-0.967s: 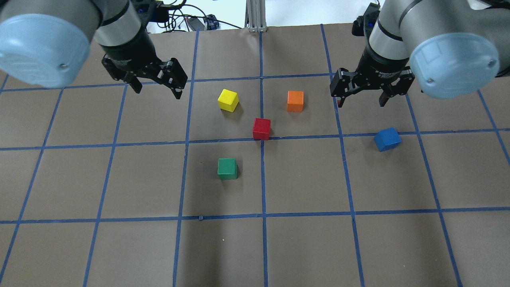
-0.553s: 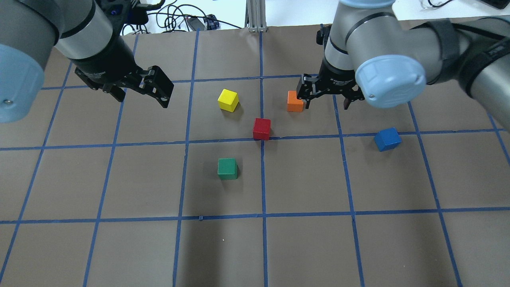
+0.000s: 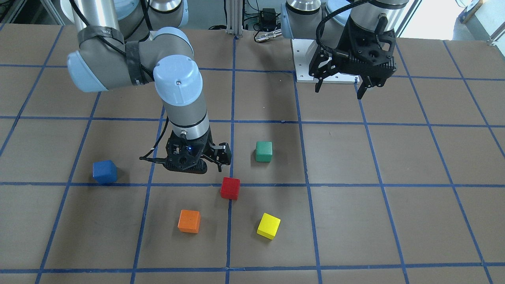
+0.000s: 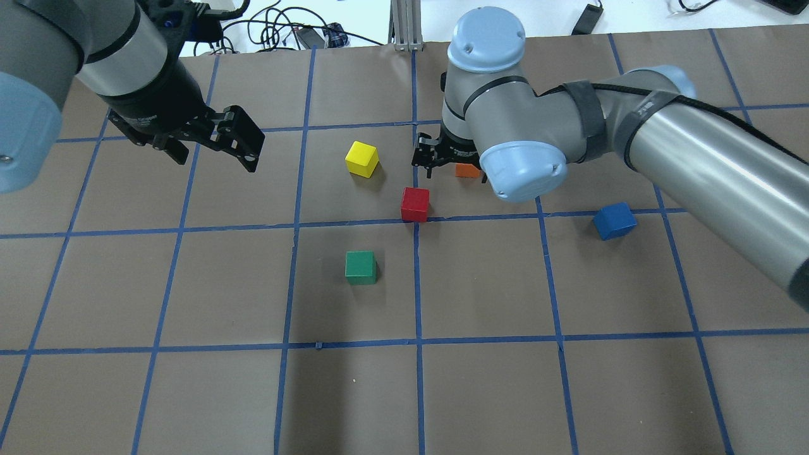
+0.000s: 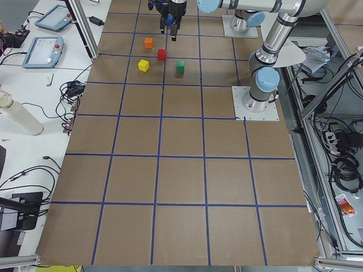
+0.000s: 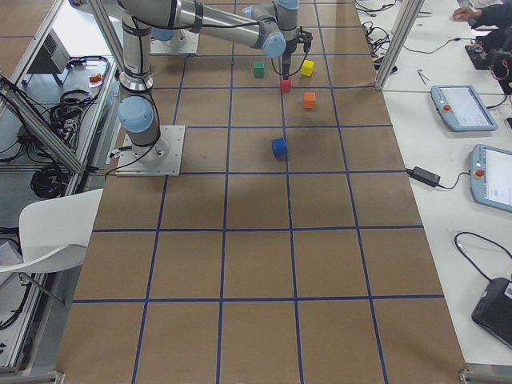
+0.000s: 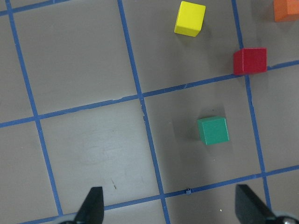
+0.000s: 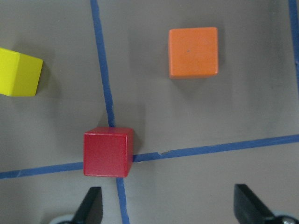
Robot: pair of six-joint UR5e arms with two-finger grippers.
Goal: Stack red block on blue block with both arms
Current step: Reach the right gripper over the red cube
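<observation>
Right arm has swung in toward the table's centre since a second ago, and its wrist now covers most of the orange block point(image 4: 466, 170) in the overhead view. Left arm has drawn back a bit to the left. None of the blocks have moved.

Right gripper point(image 8: 170, 209): jaws spread wide, holding nothing, above the table point(image 4: 569, 392). In its wrist view the red block point(image 8: 107, 151) sits just ahead of one fingertip, off to the side and not between the two. It is not touched.

Left gripper point(image 4: 213, 150): released too, fingers wide apart, empty. It hangs over the far left part of the table, well apart from every block.

Red block sits flat on the table at a crossing of blue tape lines, about mid-table. Blue block point(image 4: 614, 220) is on the table well to the right of it, turned slightly, just beside a tape line, with nothing on top.

Yellow block point(image 4: 362, 158) is far-left of red and the green block point(image 4: 361, 266) is near-left of it. Orange is far-right of red.
</observation>
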